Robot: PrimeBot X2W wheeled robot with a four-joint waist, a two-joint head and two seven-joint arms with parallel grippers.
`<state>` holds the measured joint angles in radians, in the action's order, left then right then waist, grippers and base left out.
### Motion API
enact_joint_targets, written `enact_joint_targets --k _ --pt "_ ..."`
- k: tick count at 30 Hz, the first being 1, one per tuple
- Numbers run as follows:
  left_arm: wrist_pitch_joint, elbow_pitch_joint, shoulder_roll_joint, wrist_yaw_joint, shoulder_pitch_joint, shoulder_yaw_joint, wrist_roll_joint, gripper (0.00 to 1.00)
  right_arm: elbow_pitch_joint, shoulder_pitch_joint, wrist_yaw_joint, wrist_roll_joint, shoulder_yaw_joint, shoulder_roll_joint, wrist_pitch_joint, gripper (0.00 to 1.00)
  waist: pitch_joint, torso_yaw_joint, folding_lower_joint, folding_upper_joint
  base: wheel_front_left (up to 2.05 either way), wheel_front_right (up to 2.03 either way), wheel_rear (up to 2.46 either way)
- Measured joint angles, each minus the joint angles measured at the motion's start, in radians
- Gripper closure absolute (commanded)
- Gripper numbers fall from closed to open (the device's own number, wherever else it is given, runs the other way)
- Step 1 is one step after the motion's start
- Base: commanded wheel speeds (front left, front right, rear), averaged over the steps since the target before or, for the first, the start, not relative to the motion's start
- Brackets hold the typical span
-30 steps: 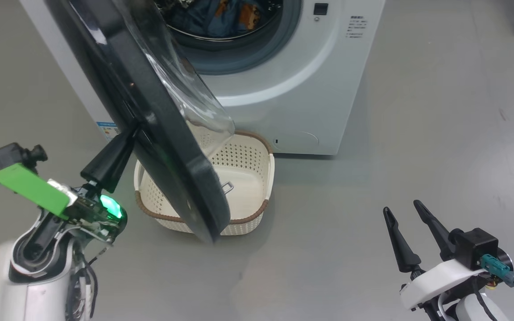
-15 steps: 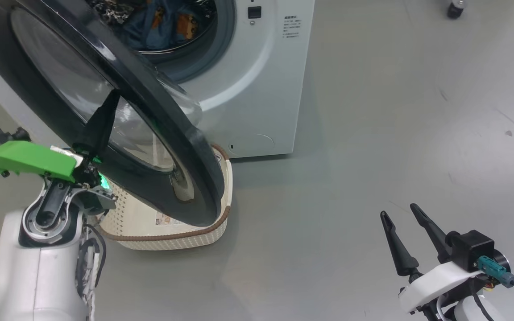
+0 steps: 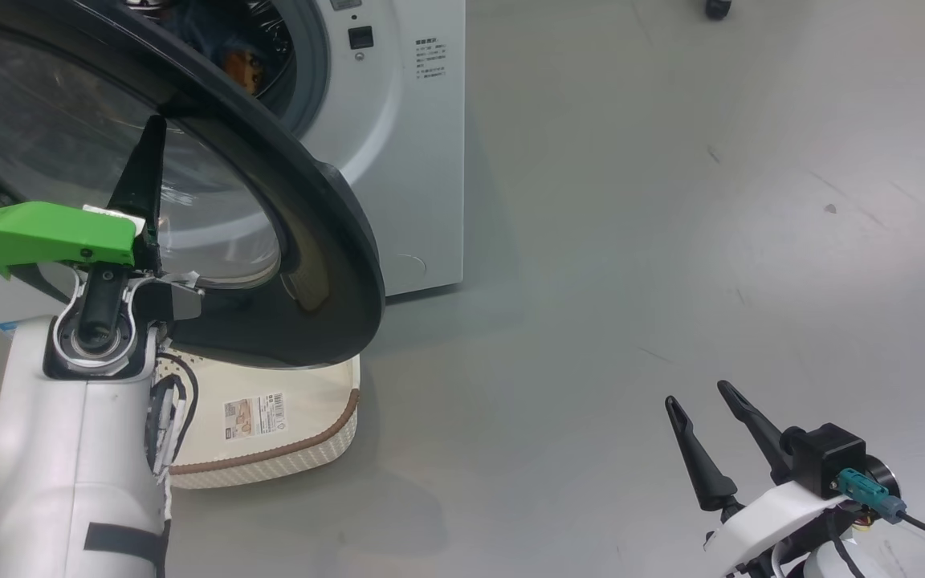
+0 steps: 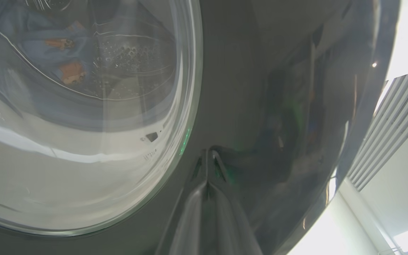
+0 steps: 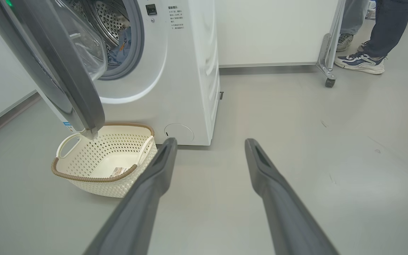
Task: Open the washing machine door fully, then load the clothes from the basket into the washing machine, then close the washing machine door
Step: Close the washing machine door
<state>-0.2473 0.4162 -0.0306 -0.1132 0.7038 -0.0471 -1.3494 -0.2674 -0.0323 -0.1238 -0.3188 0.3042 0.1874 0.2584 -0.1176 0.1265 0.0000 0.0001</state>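
Door stands part-open on the washer, its lower edge over the basket on the floor. Clothes lie in the drum. Left gripper, pinched together and empty, points up from a raised forearm, tips against the door's black ring. Right gripper hovers low, spread wide, empty.

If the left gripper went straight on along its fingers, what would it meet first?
The door: the shut left gripper points at its black face beside the glass, tips apparently touching it.
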Motion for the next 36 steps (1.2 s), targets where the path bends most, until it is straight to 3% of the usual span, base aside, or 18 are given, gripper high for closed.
enact_joint_targets --k 8,19,20,22,24,36 --pt "0.106 0.112 0.001 0.000 0.068 -0.022 0.069 1.00 -0.001 0.000 0.000 0.000 -0.015 0.009 0.000 0.00 0.011 0.030 0.0000 0.0000 0.00 0.00 0.00" --pt "0.160 0.168 0.008 -0.004 0.079 -0.083 0.087 1.00 0.001 0.001 0.000 -0.008 -0.068 0.010 0.000 0.00 0.017 -0.002 0.0000 0.0000 0.00 0.00 0.00" --pt "0.170 0.176 0.009 -0.004 0.078 -0.096 0.108 0.90 0.002 0.001 0.000 -0.008 -0.072 0.010 0.000 0.00 0.018 -0.007 0.0000 0.0000 0.00 0.00 0.00" --pt "0.186 0.191 -0.002 -0.004 0.072 -0.130 0.161 0.60 0.002 0.001 0.000 -0.008 -0.078 0.009 0.000 0.00 0.021 -0.018 0.0000 0.0000 0.00 0.00 0.00" --pt "0.204 0.201 -0.020 -0.004 0.059 -0.157 0.207 0.02 0.003 0.001 0.000 -0.008 -0.085 0.007 0.000 0.00 0.026 -0.029 0.0000 0.0000 0.00 0.00 0.00" --pt "0.428 0.245 -0.123 -0.008 -0.091 -0.312 0.519 0.00 0.016 0.012 0.000 -0.007 -0.124 -0.001 0.000 0.00 0.063 -0.107 0.0000 0.0000 0.00 0.00 0.00"
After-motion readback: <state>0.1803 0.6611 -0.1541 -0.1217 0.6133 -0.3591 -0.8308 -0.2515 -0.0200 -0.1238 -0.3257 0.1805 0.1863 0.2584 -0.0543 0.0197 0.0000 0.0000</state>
